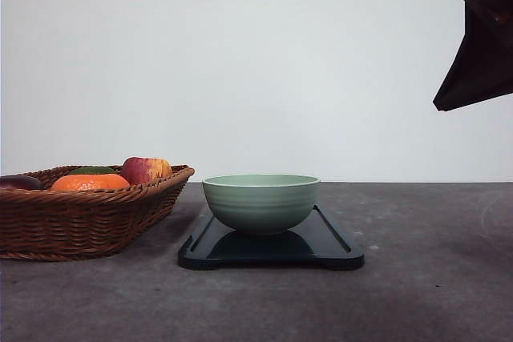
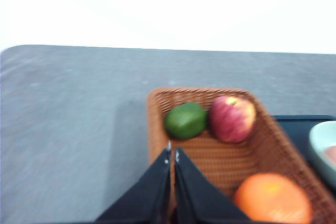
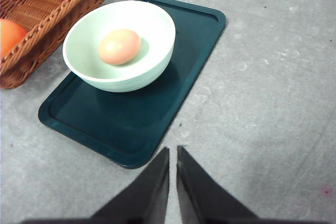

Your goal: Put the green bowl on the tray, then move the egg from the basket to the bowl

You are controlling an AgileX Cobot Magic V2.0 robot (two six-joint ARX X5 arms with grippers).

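You see the egg (image 3: 119, 46) lying on its side in the green bowl (image 3: 121, 45), long axis level. Bowl stands on the tray (image 3: 131, 114); beside it, the basket (image 2: 220, 150) holds apple (image 2: 232, 118), mandarin (image 2: 272, 199), green fruit (image 2: 185, 120). Both grippers' fingers (image 3: 172, 166) (image 2: 172, 158) nearly touching, empty.

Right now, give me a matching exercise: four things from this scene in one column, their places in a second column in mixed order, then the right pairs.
Things:
1. egg
2. bowl
3. apple
4. tray

Places:
A. in the basket
B. on the table, beside the basket
C. inside the bowl
D. standing on the tray

Pairs: 1-C, 2-D, 3-A, 4-B
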